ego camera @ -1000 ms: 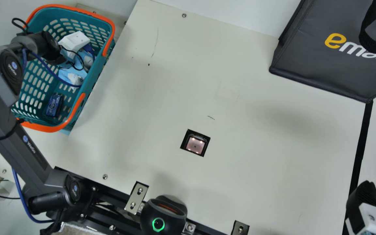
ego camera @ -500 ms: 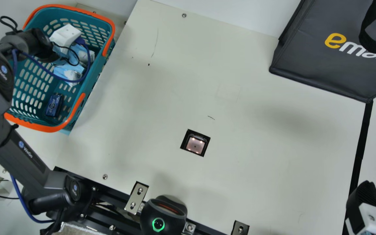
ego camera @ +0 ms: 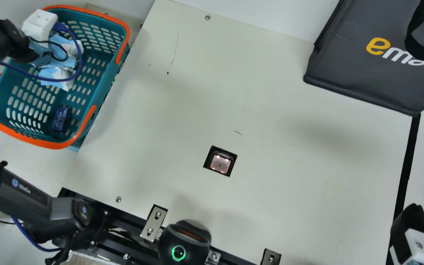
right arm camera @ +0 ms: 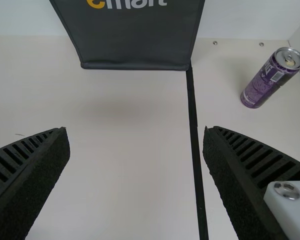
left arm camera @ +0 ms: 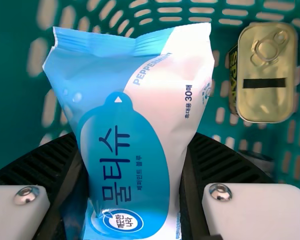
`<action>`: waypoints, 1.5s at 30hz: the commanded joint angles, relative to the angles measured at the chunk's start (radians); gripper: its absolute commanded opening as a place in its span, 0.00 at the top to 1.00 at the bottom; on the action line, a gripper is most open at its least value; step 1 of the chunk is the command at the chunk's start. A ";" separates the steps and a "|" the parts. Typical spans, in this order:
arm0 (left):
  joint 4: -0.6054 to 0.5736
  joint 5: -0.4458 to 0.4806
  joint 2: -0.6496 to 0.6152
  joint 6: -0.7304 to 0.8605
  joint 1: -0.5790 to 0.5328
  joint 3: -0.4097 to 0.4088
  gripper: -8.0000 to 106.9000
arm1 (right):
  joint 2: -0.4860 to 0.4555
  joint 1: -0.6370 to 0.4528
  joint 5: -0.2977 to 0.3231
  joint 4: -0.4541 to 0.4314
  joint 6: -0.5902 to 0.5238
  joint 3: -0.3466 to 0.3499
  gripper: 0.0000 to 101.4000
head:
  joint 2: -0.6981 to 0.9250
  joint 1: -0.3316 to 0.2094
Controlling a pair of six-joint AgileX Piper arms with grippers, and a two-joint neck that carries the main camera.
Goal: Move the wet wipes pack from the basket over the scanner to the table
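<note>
Left wrist view: the left gripper [left arm camera: 132,135] is clamped on the wet wipes pack [left arm camera: 140,115], one finger against each side. The pack is inside or just above the basket [left arm camera: 17,90]; its clearance cannot be verified. A gold pull-tab tin [left arm camera: 268,75] lies near it, apart. Handling, as judged: light, soft and pliable, with slippery film; not fragile, though excess pressure may crease it or strain a seam. The recommended hold is across the filled body, never by the thin sealed end, which may fold.

Right wrist view: the right gripper [right arm camera: 135,128] is released and holds nothing, its fingers wide apart over the table [right arm camera: 130,100]. A purple can [right arm camera: 262,87] stands beyond, near the dark bag [right arm camera: 135,42].

Main view: taking the scanner [ego camera: 220,164] as centre, basket and pack are at ten o'clock, the bag at two, the right gripper at four. Transfer calls for lifting clear of the rim, then heading towards four o'clock.
</note>
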 commanded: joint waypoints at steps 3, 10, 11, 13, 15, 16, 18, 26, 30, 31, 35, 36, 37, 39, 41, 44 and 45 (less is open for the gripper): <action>-0.021 0.106 -0.080 -0.109 0.017 -0.003 1.00 | 0.000 0.000 0.000 0.000 0.000 0.000 0.06 | 0.002 -0.029; -0.060 0.234 -0.194 -0.201 0.041 -0.018 1.00 | 0.000 0.000 0.000 0.000 0.000 0.000 0.06 | 0.002 -0.029; -0.065 0.249 -0.211 -0.206 0.041 -0.021 1.00 | 0.000 0.000 0.000 0.000 0.000 0.000 0.06 | 0.002 -0.029; -0.078 0.275 -0.248 -0.208 0.040 -0.027 1.00 | 0.000 0.000 0.000 0.000 0.000 0.000 0.06 | 0.002 -0.029; -0.094 0.304 -0.287 -0.204 0.035 -0.034 1.00 | 0.000 0.000 0.000 0.000 0.000 0.000 0.06 | 0.002 -0.029; -0.101 0.317 -0.308 -0.200 0.031 -0.038 1.00 | 0.000 0.000 0.000 0.000 0.000 0.000 0.06 | 0.002 -0.029; -0.117 0.346 -0.349 -0.192 0.019 -0.046 1.00 | 0.000 0.000 0.000 0.000 0.000 0.000 0.06 | 0.002 -0.029; -0.131 0.435 -0.503 -0.210 -0.095 -0.065 1.00 | 0.000 0.000 0.000 0.000 0.000 0.000 0.06 | 0.002 -0.029; -0.111 0.470 -0.571 -0.263 -0.193 -0.064 1.00 | 0.000 0.000 0.001 0.000 0.000 0.000 0.06 | 0.002 -0.029; -0.104 0.478 -0.586 -0.279 -0.221 -0.063 1.00 | 0.000 0.000 0.001 0.000 0.000 0.000 0.06 | 0.002 -0.029; -0.058 0.508 -0.640 -0.374 -0.352 -0.058 1.00 | 0.000 0.000 0.000 0.000 0.000 0.000 0.06 | 0.002 -0.029; -0.046 0.516 -0.651 -0.401 -0.389 -0.057 1.00 | 0.000 0.000 0.000 0.000 0.000 0.000 0.06 | 0.002 -0.029; -0.035 0.524 -0.661 -0.428 -0.426 -0.056 1.00 | 0.000 0.000 0.000 0.000 0.000 0.000 0.06 | 0.002 -0.029; -0.009 0.540 -0.680 -0.483 -0.503 -0.054 1.00 | 0.000 0.000 0.000 0.000 0.000 0.000 0.06 | 0.002 -0.029; 0.017 0.553 -0.694 -0.540 -0.582 -0.052 1.00 | 0.000 0.000 0.000 0.000 0.000 0.000 0.06 | 0.002 -0.029; 0.059 0.570 -0.705 -0.631 -0.702 -0.051 1.00 | 0.000 0.000 0.000 0.000 0.000 0.000 0.06 | 0.002 -0.029; 0.074 0.574 -0.705 -0.662 -0.742 -0.051 1.00 | 0.000 0.000 0.000 0.000 0.000 0.000 0.06 | 0.002 -0.029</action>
